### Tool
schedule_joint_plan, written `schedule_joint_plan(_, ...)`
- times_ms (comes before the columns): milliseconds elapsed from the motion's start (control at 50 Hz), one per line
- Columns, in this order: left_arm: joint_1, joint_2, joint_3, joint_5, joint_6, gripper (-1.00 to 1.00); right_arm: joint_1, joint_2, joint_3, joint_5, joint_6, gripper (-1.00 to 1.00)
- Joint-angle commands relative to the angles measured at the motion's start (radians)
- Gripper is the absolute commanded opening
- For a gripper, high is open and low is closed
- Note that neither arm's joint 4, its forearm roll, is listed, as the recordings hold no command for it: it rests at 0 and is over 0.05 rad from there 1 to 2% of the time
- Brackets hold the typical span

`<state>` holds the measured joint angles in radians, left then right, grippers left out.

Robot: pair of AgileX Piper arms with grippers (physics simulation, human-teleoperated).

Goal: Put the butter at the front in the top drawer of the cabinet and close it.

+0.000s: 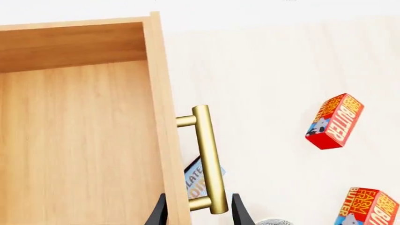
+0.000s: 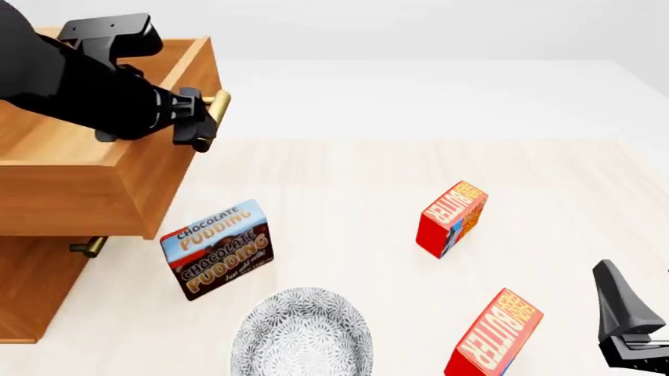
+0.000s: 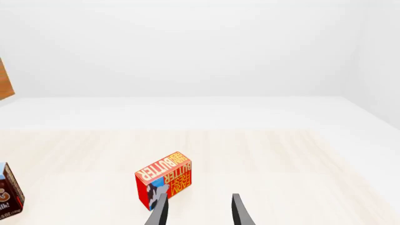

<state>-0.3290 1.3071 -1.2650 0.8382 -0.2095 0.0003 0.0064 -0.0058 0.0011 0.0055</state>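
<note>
Our right gripper hangs open — the butter just beside it; our left gripper straddles the top drawer's handle.

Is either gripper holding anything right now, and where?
The left gripper straddles the top drawer's brass handle; contact cannot be told. The right gripper holds nothing.

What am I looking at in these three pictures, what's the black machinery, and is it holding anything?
These are simulator renders of two black robot arms at a pale wooden table. One camera overlooks the scene; one rides behind each gripper. The left gripper straddles the brass bar handle of the honey-brown top drawer, pulled open and empty. The right gripper is open, holding nothing. On the table: two red-and-orange butter cartons, front and farther, a brown-and-blue chocolate pudding box, a patterned grey bowl.
</note>
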Motion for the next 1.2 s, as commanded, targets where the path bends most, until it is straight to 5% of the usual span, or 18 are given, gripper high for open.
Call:
schedule_joint_plan(20,-0.047,0.006,-0.012,-0.009,-0.008,1.0,0.0,-0.001,0.001,0.0,-0.001,1.0)
schedule_joint_plan(400,-0.132,0.064,-0.031,-0.02,-0.041,1.0,0.0,-0.001,0.001,0.0,-0.001,1.0)
schedule_joint_plan(1200,-0.069,0.009,-0.204,0.157,0.078,1.0,0.0,-0.001,0.001,0.0,-0.001,1.0)
